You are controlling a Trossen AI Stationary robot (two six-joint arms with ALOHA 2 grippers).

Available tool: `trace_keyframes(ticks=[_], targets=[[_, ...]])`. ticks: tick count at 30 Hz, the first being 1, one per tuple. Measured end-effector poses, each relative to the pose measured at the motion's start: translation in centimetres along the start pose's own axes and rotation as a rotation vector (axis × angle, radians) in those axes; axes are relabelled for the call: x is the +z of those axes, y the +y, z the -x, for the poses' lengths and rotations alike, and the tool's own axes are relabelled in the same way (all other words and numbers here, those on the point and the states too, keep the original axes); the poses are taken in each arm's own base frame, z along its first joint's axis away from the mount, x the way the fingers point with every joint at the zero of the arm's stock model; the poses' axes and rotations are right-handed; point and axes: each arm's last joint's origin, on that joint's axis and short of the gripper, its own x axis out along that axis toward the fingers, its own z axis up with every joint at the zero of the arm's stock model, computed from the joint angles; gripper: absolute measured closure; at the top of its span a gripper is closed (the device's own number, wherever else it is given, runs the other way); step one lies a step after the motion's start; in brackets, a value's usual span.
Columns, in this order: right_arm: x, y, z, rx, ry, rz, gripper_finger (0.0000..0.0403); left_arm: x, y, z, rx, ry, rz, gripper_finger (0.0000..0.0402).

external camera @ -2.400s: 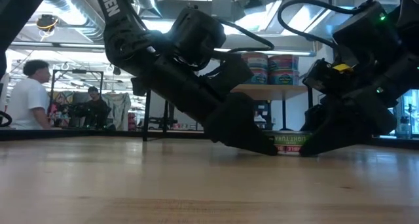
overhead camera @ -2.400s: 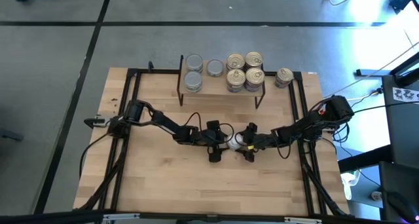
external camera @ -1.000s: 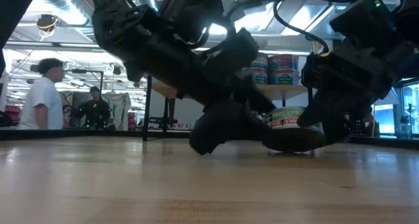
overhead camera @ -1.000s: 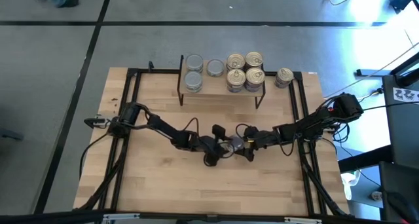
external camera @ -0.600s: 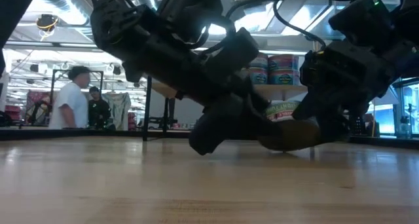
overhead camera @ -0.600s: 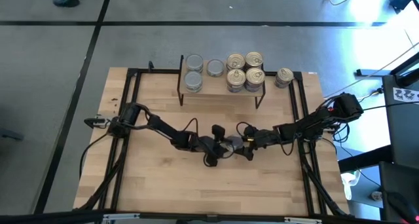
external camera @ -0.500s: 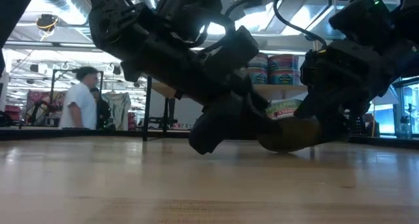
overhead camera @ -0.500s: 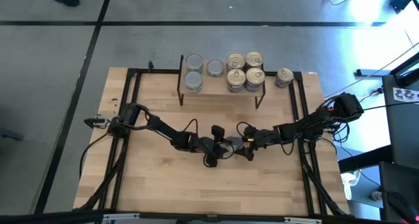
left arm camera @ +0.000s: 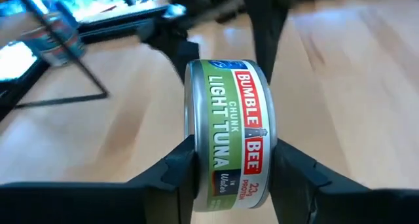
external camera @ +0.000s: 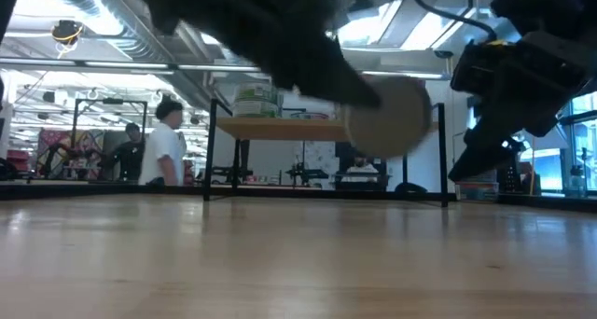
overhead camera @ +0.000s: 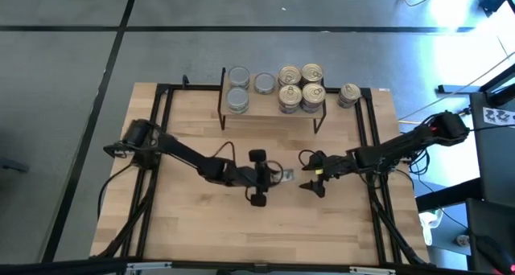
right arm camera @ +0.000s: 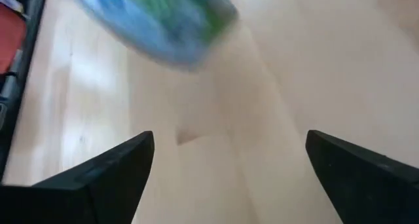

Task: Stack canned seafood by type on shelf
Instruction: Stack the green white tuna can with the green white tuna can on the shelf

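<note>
The left gripper [overhead camera: 272,177] holds one can [left arm camera: 228,143] on its edge above the table middle, the right gripper [overhead camera: 312,175] stands wide and empty beside it, seven cans already sit on the shelf [overhead camera: 272,103], and another can [overhead camera: 349,94] waits beside it.

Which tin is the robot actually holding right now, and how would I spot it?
Look at the middle of the wooden table, in front of the shelf. There the left gripper clamps a tin on its edge. Unlike the tins on the shelf, it is lifted, with a green "Light Tuna" label.
</note>
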Motion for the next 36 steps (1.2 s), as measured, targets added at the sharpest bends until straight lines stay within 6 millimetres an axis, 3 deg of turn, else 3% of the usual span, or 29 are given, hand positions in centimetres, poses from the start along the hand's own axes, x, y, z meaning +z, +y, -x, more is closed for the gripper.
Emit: trace_keyframes(ticks=[6,12,18,22,28,36], targets=[[0.3,-0.2,0.2,-0.070,-0.057,0.083,0.0009,3.7,3.7,4.1,0.048,-0.036,0.186,0.0263],[0.6,-0.3,0.0,-0.155,-0.130,0.189,0.0009,6.7,9.1,8.0,0.135,-0.137,0.353,0.0263],[0.8,-0.3,-0.2,-0.193,-0.160,0.253,0.0008,7.0,15.3,9.8,0.221,-0.184,0.538,0.0263],[0.6,-0.4,-0.5,-0.202,-0.144,0.280,0.0008,6.2,19.1,9.8,0.245,-0.192,0.666,0.0263],[0.4,-0.5,-0.7,-0.211,-0.128,0.289,0.0008,4.9,23.8,10.0,0.294,-0.231,0.779,0.0263],[0.3,-0.5,-0.9,-0.216,-0.119,0.314,0.0008,5.1,28.9,10.0,0.302,-0.312,0.907,0.0263]])
